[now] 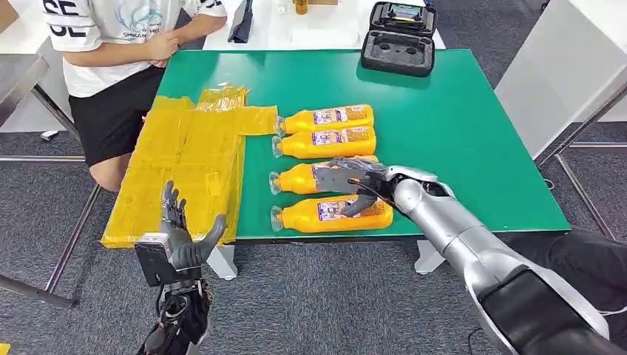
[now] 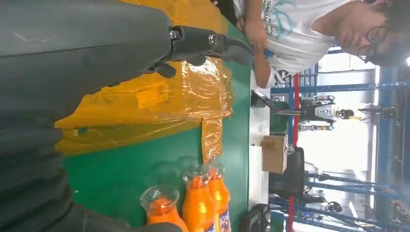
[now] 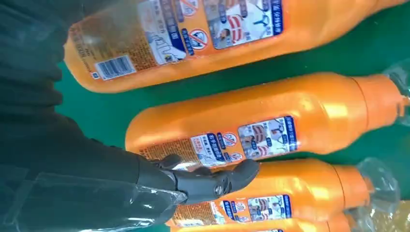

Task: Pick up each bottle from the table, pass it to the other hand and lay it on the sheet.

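The left hand (image 1: 180,235) hovers off the desk's (image 1: 473,133) front edge, fingers spread, holding nothing. The yellow sheet (image 1: 185,163) drapes over the front-left corner. Four orange bottles (image 1: 325,140) lie in a row beside it. The right hand (image 1: 353,183) hangs over the third bottle (image 1: 296,177), fingers apart, covering its label; whether they touch it is unclear.

From the head we look down over the green counter (image 1: 458,111), while both wrist cameras sit close, sharing its orange bottles (image 3: 270,130).
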Motion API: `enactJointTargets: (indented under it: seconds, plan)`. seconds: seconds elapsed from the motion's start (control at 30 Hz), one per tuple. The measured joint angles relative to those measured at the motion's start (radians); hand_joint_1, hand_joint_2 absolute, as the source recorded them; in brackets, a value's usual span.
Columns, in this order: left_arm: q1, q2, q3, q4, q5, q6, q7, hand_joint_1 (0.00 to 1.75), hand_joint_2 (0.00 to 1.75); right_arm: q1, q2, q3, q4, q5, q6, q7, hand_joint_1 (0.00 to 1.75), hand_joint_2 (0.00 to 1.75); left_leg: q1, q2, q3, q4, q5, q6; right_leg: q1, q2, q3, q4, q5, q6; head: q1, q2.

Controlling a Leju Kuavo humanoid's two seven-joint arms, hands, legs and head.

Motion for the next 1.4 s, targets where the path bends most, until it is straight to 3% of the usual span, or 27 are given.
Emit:
enactJointTargets:
  seconds: [1.4]
  plan:
    - [0.032,0.008,0.025,-0.018,0.022,0.014,-0.002,0.00,1.75,-0.087,0.048,0.214,0.087,-0.099,0.083,-0.013,0.00,1.75,0.000,0.000,0.000,0.000,0.000,0.000,0.000,0.000,0.000,0.000,0.000,0.000,0.000,0.000]
